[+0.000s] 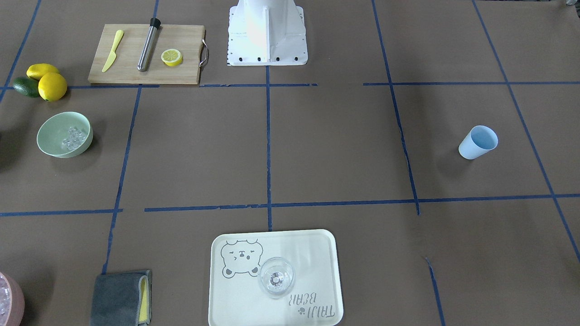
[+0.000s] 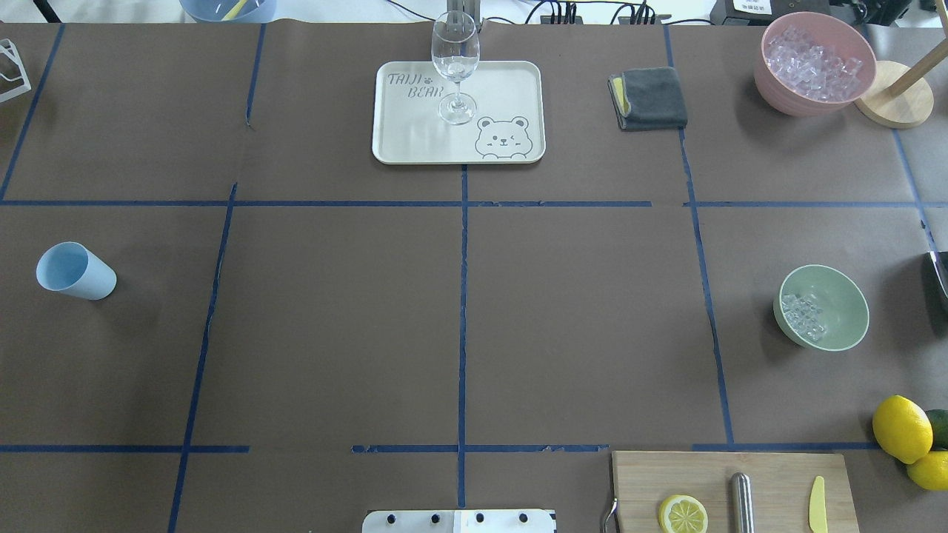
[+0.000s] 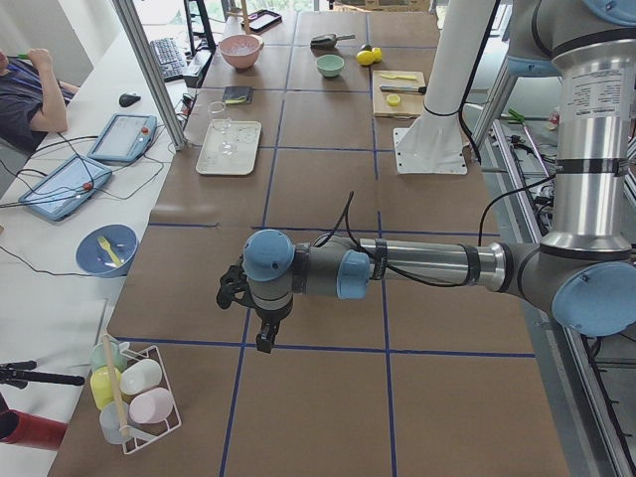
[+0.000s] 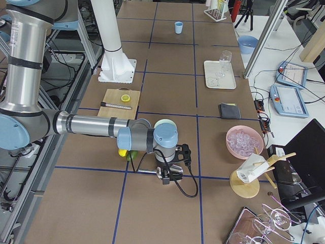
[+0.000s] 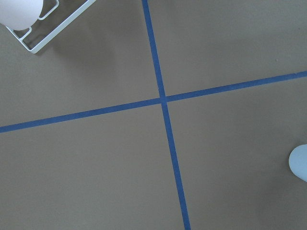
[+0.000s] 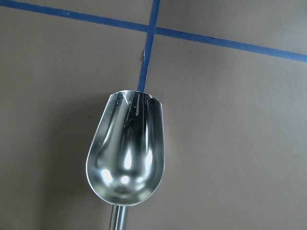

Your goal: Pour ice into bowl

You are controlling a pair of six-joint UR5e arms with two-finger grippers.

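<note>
The pale mint-green bowl stands on the table's right side and holds a small pile of clear ice cubes. It also shows in the front view with the ice. My right gripper hovers low over the table, apart from the bowl, and is open above an empty shiny metal scoop on the table. Its fingers are out of the wrist view. My left gripper hangs over bare table at the far left end. It is open.
A pink container full of ice sits at the far right, beside a wooden stand. A blue cup stands on the left. There is also a tray with a glass, a grey cloth, a cutting board and lemons.
</note>
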